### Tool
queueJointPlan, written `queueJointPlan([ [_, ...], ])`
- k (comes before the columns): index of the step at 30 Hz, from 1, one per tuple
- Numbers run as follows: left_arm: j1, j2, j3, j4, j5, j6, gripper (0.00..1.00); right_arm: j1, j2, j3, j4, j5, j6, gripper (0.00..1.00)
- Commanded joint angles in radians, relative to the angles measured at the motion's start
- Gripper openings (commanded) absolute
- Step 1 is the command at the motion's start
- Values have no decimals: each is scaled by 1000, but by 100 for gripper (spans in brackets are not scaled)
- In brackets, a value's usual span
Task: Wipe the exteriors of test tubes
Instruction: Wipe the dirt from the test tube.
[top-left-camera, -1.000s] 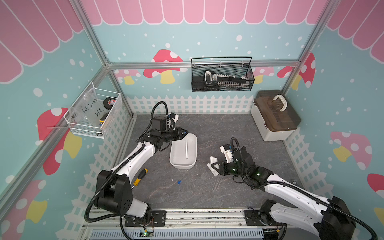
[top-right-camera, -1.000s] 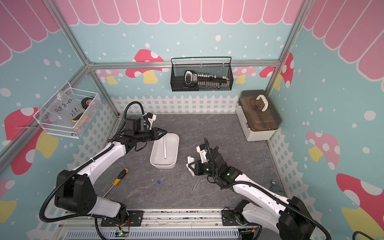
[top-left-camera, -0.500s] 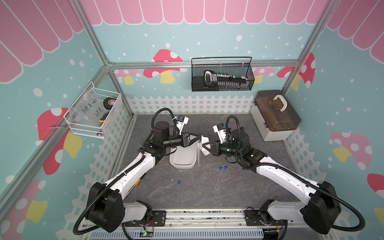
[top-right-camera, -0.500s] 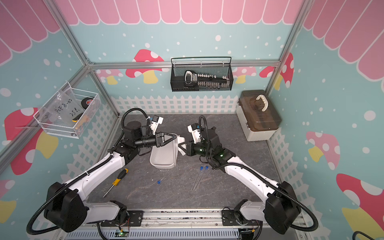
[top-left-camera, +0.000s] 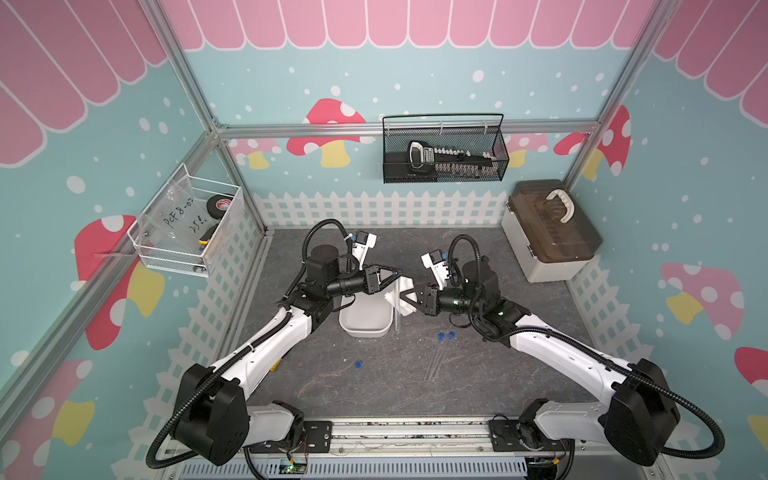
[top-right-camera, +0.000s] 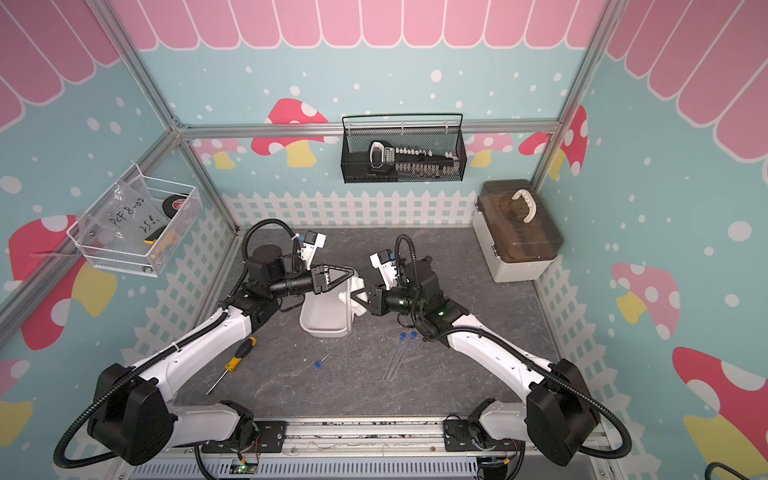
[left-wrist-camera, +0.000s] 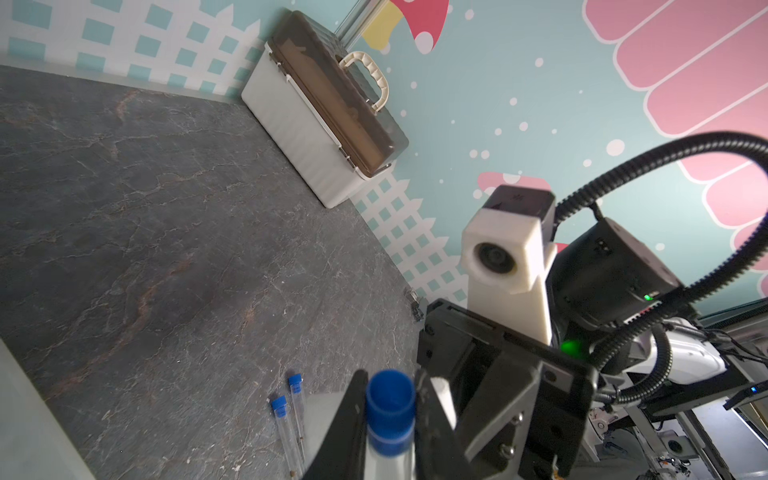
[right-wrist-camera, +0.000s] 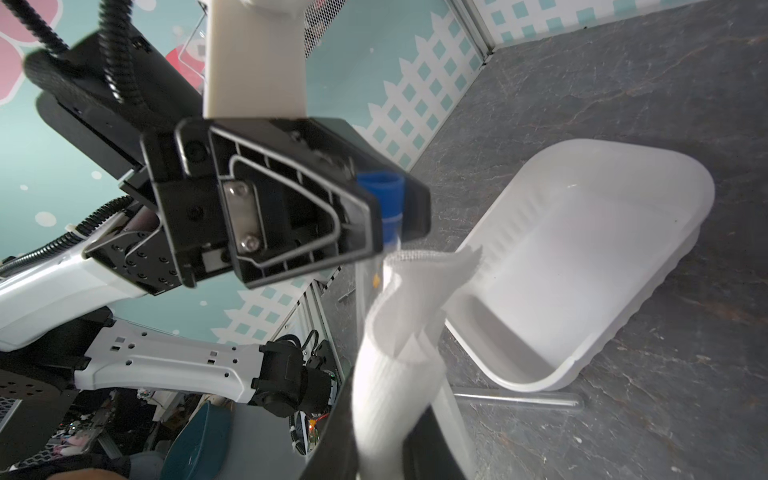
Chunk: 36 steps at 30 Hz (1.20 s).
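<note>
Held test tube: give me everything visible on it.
The test tube is thin and clear, glass or plastic by its look, with a blue cap. It hangs roughly upright, cap up, and the cap is pinched in the shut left claw. Just below the cap, the white cloth held by the right claw wraps against it. Its lower end sits by the white tray; whether they touch is unclear.

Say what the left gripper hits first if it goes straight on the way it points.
Probably the white cloth held by the right gripper, right ahead of the left gripper; depth is hard to judge.
</note>
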Motion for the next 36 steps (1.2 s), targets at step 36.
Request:
queueJointPlan([
  [36, 0, 31, -12, 23, -70, -4, 18, 51, -109, -25, -114, 115, -62, 14],
])
